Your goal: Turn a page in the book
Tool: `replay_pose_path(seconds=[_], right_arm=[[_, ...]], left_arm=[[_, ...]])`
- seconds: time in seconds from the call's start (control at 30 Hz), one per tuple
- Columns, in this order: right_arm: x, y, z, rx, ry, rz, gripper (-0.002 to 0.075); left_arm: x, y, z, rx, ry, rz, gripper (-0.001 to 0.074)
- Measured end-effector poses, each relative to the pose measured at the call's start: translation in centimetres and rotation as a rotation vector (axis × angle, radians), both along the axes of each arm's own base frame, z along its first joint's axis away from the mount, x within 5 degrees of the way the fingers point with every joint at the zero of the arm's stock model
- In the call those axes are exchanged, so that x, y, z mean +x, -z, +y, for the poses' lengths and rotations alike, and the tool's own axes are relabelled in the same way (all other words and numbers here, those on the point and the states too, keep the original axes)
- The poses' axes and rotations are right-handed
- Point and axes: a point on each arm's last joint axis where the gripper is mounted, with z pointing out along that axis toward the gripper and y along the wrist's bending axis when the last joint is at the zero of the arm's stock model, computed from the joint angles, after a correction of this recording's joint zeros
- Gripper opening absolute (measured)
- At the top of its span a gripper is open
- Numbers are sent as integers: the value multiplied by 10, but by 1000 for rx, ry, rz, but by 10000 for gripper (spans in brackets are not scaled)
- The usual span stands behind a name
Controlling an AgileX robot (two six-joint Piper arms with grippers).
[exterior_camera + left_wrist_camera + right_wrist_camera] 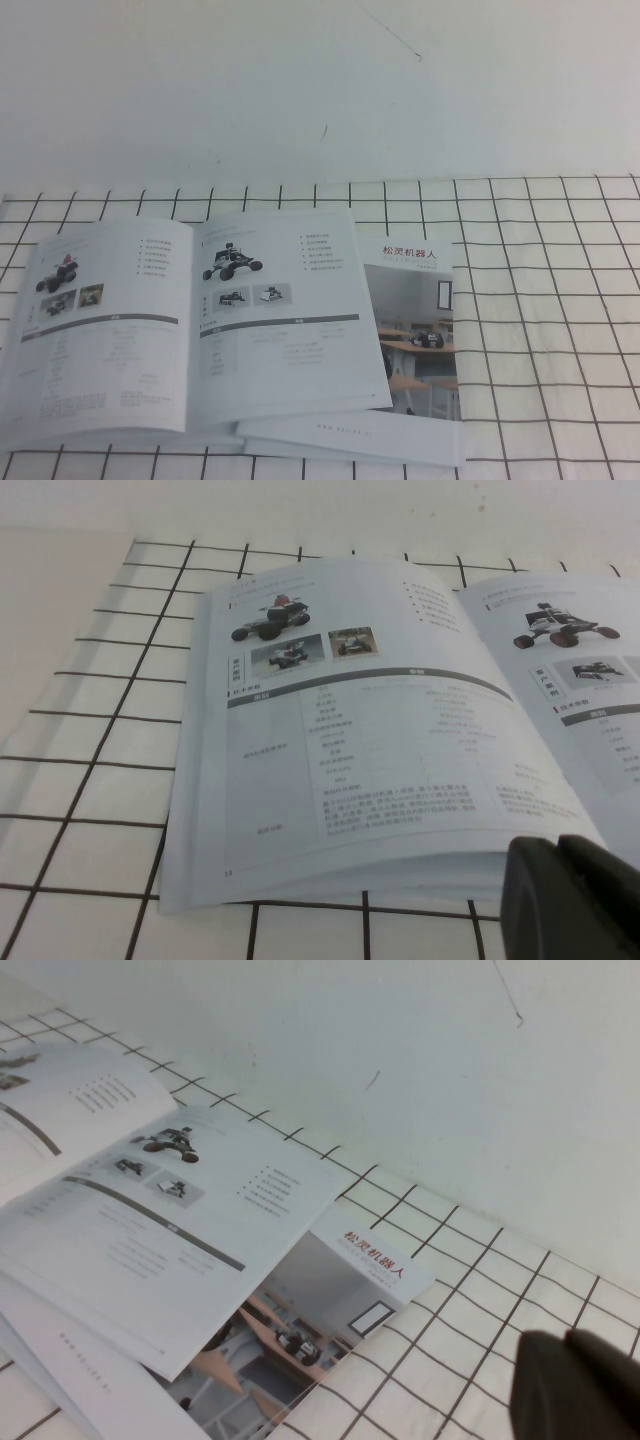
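Note:
The book (190, 320) lies open on the checked cloth at the left of the high view. Both open pages show small vehicle photos and grey text, and no face with red squares shows. The left page (370, 730) arches up a little above the leaves under it. My left gripper (558, 845) shows only in the left wrist view, fingers together, empty, just off the book's near edge by the spine. My right gripper (565, 1338) shows only in the right wrist view, fingers together, empty, over bare cloth to the right of the book (150, 1220). Neither gripper shows in the high view.
A second brochure (415, 330) with a Chinese title and a classroom photo lies partly under the book's right page; it also shows in the right wrist view (330, 1300). The black-gridded cloth (540, 300) stretches to the right. A plain white surface (320, 90) lies behind it.

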Motion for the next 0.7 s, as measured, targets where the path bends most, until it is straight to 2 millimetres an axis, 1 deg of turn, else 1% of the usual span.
replay_pose_path(seconds=[0.53,0.7], right_arm=[[0,0,0,1,0,-2,-3],[-11,-5,-10,17,52,-47,-3]], left_arm=[[0,0,0,1,1,0,-3],[0,0,0,1,1,0,-3]])
